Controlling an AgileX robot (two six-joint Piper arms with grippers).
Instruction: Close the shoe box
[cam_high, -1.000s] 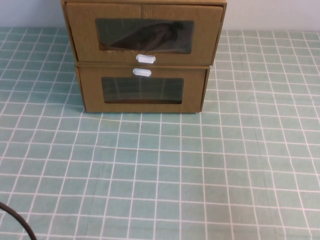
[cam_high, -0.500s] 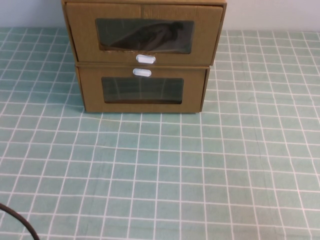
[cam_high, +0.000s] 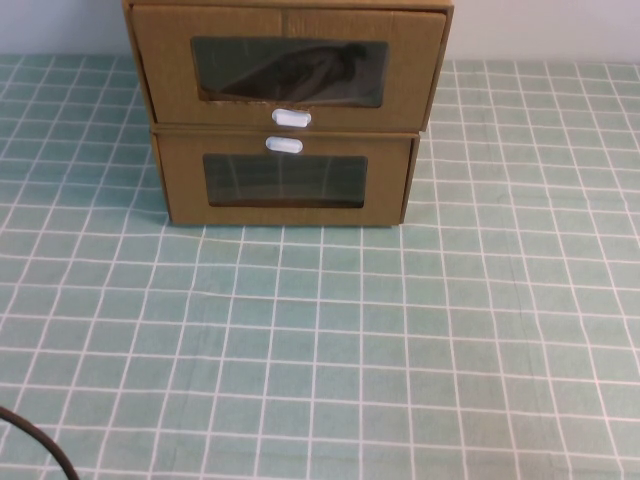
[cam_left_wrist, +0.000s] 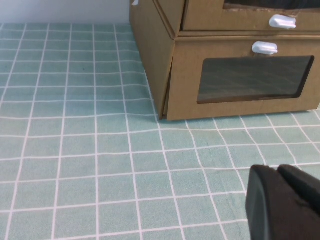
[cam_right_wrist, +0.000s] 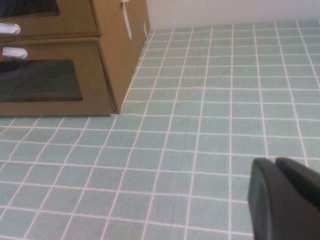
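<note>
Left hand (cam_left_wrist: 280, 202): matte black, rounded moulded finger housings with a narrow seam between them, at the frame's edge. Right hand (cam_right_wrist: 282, 200): same matte black, smooth finish. A thin black cable (cam_high: 35, 445) curves across the high view's lower-left corner.

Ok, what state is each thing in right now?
shoe box: stacked on top, drawer seemingly a little out, untouched.
lower box: looks closed.
left gripper: above the tablecloth, short of the boxes.
right gripper: above the tablecloth, short of the boxes.
</note>
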